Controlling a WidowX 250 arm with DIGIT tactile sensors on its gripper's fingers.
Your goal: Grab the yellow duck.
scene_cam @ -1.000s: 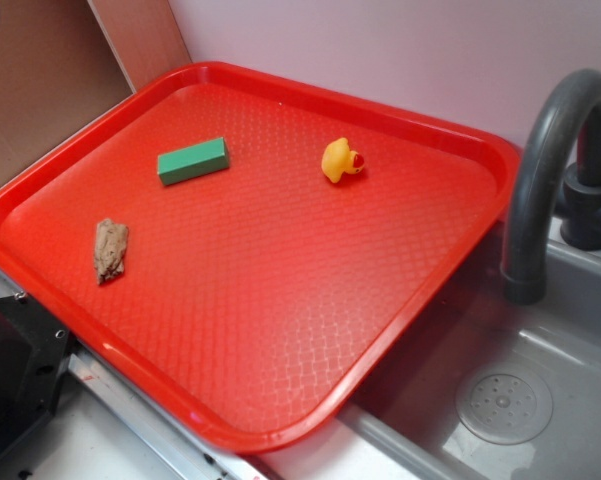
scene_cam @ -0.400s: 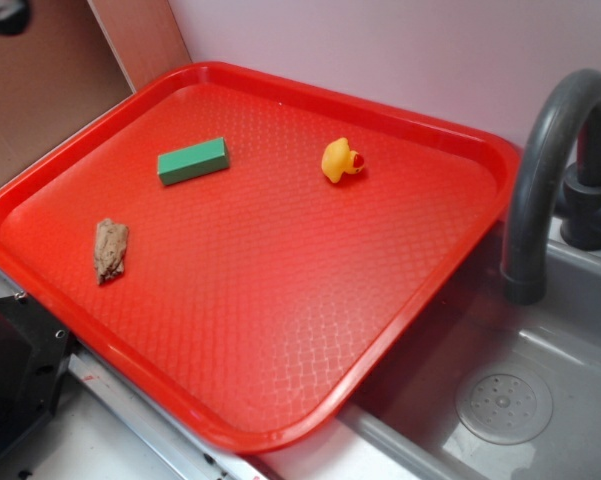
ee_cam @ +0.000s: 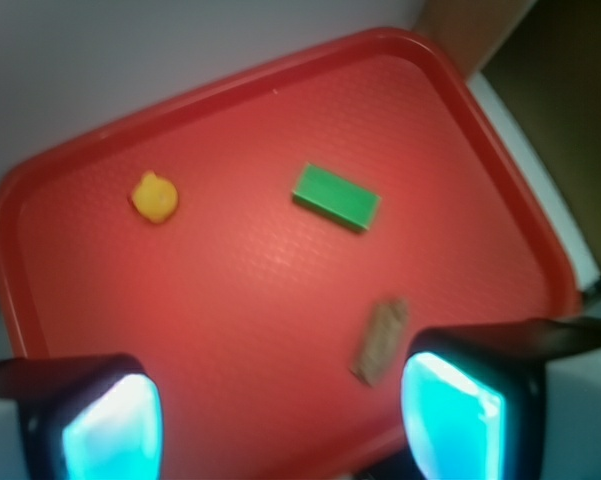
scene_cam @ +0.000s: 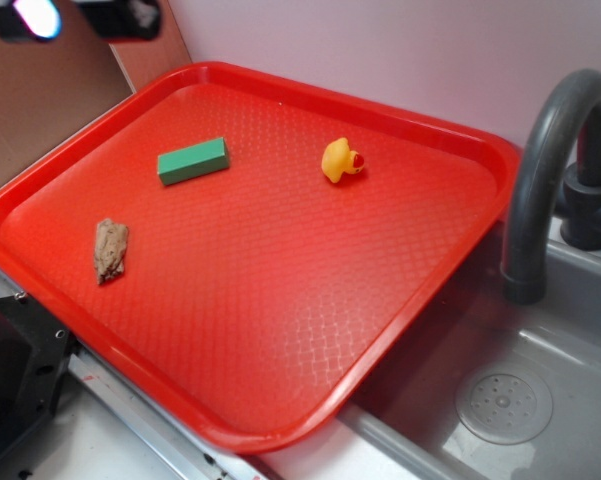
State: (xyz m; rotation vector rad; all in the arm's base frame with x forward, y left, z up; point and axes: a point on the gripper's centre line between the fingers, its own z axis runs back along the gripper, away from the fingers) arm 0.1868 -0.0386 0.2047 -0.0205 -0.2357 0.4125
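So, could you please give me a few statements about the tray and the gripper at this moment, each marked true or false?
1. The yellow duck lies on the red tray. True.
2. The gripper is shut on the duck. False: its fingers stand wide apart with nothing between them, well away from the duck.
3. The green block touches the duck. False: bare tray separates them.
4. The brown lump lies on the tray, apart from the green block. True.
5. A grey faucet stands over the sink beside the tray. True.
6. The duck sits in the sink. False: it is on the tray.
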